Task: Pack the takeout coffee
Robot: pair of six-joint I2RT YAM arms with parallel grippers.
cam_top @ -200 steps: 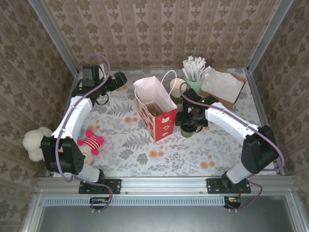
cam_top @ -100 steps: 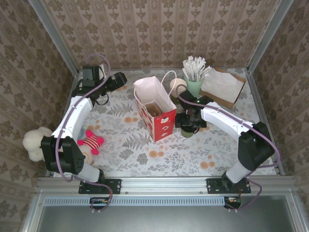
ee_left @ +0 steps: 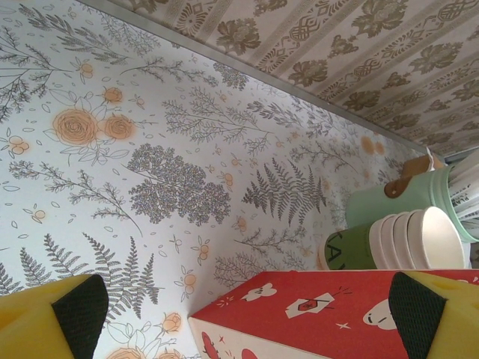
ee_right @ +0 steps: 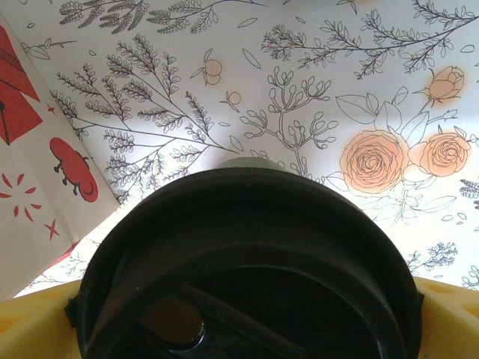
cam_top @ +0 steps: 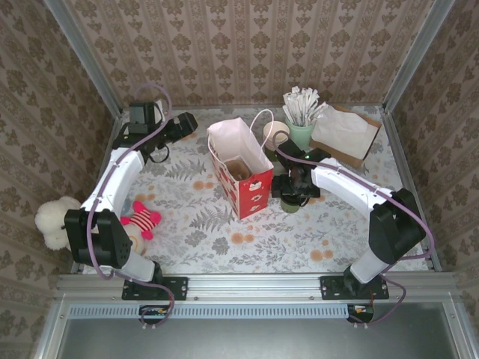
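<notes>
Floral table (cam_top: pixel 202 224) bears red bag (cam_top: pixel 251 191), takeout coffee (ee_right: pixel 247 247), cream cups (ee_left: pixel 419 239), plush toy (cam_top: pixel 142 219).

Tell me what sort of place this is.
Probably a mock café takeout counter in a wallpapered booth: stack of cream paper cups, mint-green cup of white stirrers, red printed paper bag.

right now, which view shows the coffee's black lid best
Right wrist view: the takeout coffee sits large and close, black lid facing the camera, between the right gripper's yellow fingers. In the top external view that gripper covers it, leaving a sliver of its green side.
</notes>
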